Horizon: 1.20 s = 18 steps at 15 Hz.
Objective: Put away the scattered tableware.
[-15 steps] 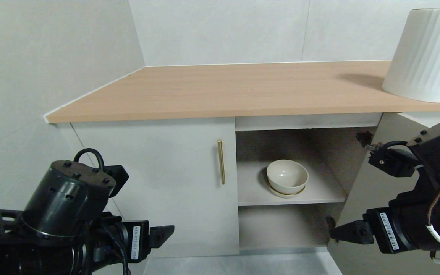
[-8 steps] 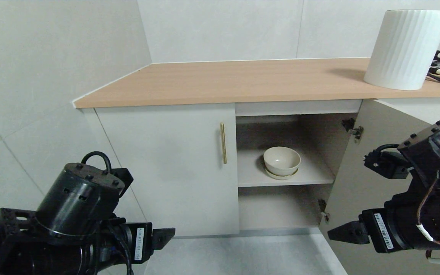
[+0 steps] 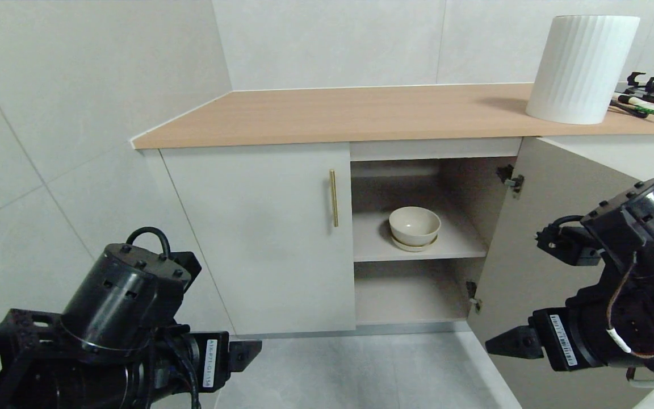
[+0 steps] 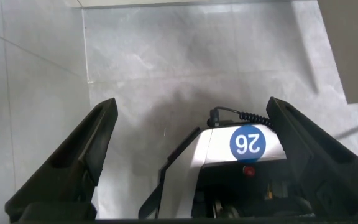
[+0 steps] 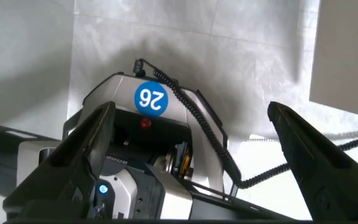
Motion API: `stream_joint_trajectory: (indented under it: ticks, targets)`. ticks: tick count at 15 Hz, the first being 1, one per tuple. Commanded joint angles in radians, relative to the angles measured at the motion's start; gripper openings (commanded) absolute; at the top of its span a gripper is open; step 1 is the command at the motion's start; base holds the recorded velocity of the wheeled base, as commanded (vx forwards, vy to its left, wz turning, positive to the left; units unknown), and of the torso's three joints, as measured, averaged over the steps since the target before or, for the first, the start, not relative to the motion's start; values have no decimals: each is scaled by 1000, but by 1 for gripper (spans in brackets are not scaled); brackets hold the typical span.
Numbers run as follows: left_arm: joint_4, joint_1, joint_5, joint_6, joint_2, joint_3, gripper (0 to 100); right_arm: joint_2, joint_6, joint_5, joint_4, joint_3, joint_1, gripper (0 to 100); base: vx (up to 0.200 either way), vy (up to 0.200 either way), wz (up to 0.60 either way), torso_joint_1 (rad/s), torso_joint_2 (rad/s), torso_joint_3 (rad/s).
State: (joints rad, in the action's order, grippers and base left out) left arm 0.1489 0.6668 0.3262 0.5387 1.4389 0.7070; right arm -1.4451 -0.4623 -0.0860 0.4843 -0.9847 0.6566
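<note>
**Task item.** One cream bowl [image 3: 415,225], round, with a plain, glossy surface, stands upright with its mouth upward. It sits on a shallow saucer [image 3: 414,246] of similar colour, whose rim shows just beyond the bowl's foot. Both rest on the upper shelf [image 3: 452,250] inside the cabinet's right-hand compartment.

**Edges and room.** The bowl stands apart from both compartment side walls and back from the shelf's front edge, with bare shelf surface showing on either side. The right door [image 3: 531,238] is swung outward on its hinges. The left door [image 3: 264,238] is closed, and its brass handle [image 3: 334,197] runs vertically beside the opening. On the wooden tabletop [image 3: 349,113] above, a white ribbed cylinder [image 3: 579,68] stands near the right end.

**Pincers.** The left pincer [image 4: 191,109] is spread, holding nothing, low before the closed door. The right pincer [image 5: 191,115] is likewise spread and holding nothing, low beside the open door. Both are well apart from the bowl.
</note>
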Motion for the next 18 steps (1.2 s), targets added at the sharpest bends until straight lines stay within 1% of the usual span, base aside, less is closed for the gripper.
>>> stream_joint_trajectory:
  ticks: [1,5,8,11,13,15,17,18]
  targets:
    - [0,0,1,1,8,0,100,-5,1,0,0,0,1,100,0,0,0,0,0,0]
    - [0,0,1,0,8,0,100,6,7,0,5,9,1,100,0,0,0,0,0,0]
    - [1,0,2,-3,6,-1,100,29,42,2,19,31,5,100,0,-200,0,1,4,2]
    - [1,0,2,-3,6,-1,100,81,99,11,139,20,11,100,0,-200,0,6,7,-1]
    - [1,0,2,-3,6,-1,100,178,211,12,274,20,26,100,0,-200,0,2,5,2]
    - [1,0,2,-3,8,-1,100,250,289,9,366,17,28,100,0,-200,0,2,5,9]
    - [1,0,2,-3,8,-1,100,276,303,-11,405,15,24,100,0,-200,0,0,2,5]
    - [1,0,2,-3,8,-1,100,282,301,-80,409,15,11,100,0,0,0,0,0,0]
